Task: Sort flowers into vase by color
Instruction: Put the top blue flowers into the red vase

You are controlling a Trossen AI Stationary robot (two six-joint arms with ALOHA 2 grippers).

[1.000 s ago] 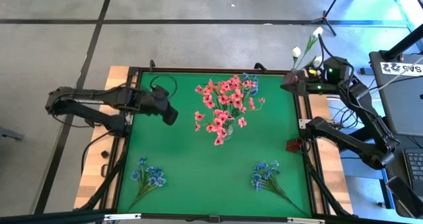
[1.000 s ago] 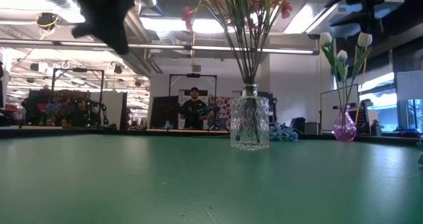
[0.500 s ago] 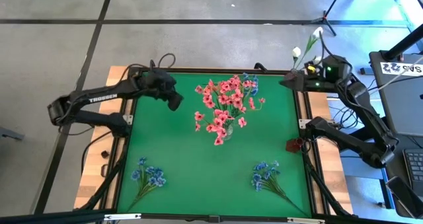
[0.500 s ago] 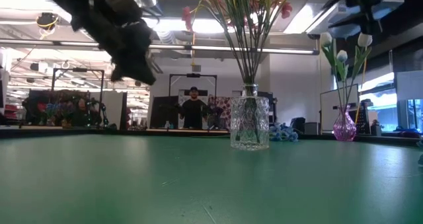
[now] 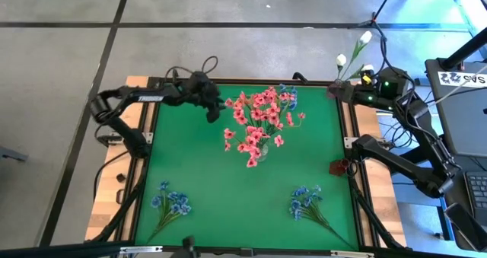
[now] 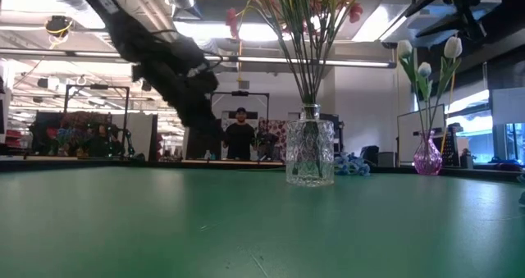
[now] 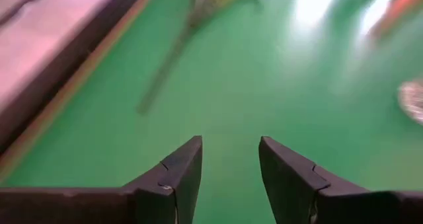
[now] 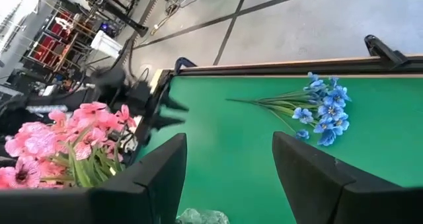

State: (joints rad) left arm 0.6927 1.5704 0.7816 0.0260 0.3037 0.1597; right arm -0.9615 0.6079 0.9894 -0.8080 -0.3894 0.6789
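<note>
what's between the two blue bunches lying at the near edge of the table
In the high view, only bare green mat lies between the left blue bunch and the right blue bunch; the clear vase of pink flowers stands farther back.

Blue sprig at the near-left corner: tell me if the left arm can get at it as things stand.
Probably yes. The blue sprig lies alone on bare green mat, nothing over it. The left gripper is open and empty, up by the pink flowers, so it must swing back.

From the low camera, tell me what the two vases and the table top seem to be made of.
Clear vase: looks like cut or pressed glass; see-through, faceted pattern, stems visible inside. Pink vase: probably tinted glass, translucent and glossy, though too small to be sure. Table top: green matte covering, maybe felt or a mat; soft, dull reflections only.
</note>
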